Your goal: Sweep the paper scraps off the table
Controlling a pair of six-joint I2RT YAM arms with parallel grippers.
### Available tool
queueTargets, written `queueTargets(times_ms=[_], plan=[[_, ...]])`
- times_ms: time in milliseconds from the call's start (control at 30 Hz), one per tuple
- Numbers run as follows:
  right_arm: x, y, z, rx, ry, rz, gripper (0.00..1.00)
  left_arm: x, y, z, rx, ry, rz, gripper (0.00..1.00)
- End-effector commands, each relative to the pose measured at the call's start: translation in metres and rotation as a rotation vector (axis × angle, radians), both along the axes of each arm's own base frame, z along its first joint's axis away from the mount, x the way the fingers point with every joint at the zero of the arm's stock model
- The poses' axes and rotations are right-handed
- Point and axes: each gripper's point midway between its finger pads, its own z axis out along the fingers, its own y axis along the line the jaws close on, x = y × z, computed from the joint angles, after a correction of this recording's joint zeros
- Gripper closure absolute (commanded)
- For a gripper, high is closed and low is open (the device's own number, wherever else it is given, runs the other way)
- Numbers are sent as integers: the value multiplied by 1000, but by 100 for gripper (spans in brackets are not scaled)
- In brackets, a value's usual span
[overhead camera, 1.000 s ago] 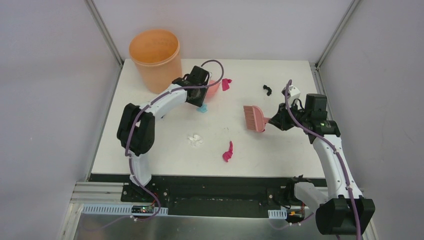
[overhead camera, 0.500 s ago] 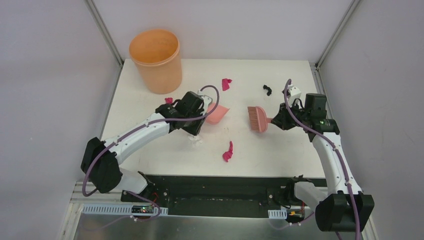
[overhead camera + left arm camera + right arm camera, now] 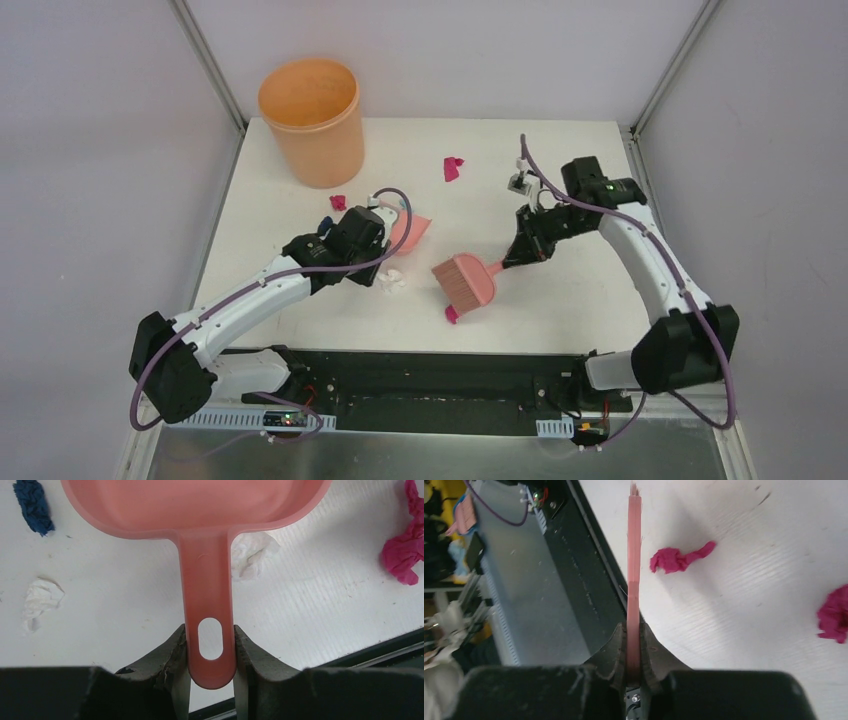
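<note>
White table holds scattered paper scraps as the left hand clamps the dustpan by its handle and the right hand, pinching the brush, poises it beside a magenta wad, apparently to push it panward.

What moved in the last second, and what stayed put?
Left gripper carried the dustpan from beside the bucket toward the near edge. Right gripper swung the brush left and nearer, up to the near magenta scrap. Both grips, bucket and far magenta scrap unchanged.
</note>
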Motion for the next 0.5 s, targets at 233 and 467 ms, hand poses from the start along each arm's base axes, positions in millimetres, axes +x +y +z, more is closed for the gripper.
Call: queueTargets(times_ms=[233,467], plan=[[0,5,-44,-216,400,56,100,23,24,18,39,-153,102,100],[81,-38,-62,-530,182,-189,100,21,13,11,28,-109,45,100]])
